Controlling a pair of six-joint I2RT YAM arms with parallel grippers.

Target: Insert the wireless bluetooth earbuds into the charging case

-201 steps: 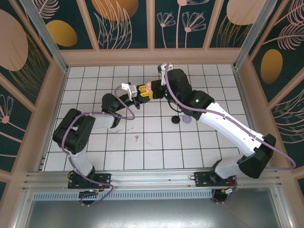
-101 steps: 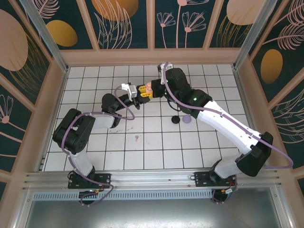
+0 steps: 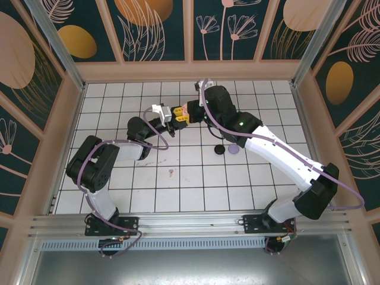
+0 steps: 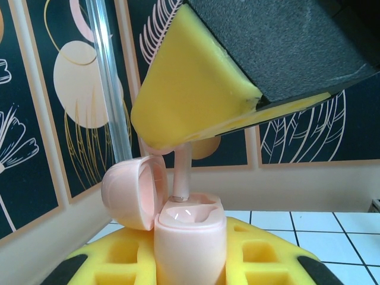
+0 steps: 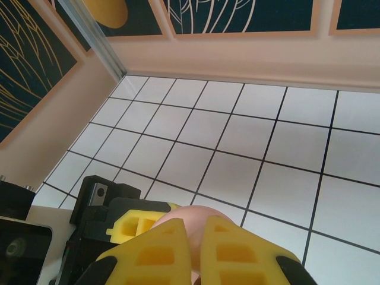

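The left gripper (image 3: 180, 114) is clamped on the pink case (image 4: 190, 243) (standing upright, lid (image 4: 132, 193) flipped open). The right gripper (image 5: 196, 230) is pinched shut on a pink earbud (image 4: 181, 172), stem pointing down, tip at the case's socket (image 4: 194, 212). A black case (image 3: 219, 149) and a lavender case (image 3: 234, 148) sit on the tiles (image 3: 190, 178).
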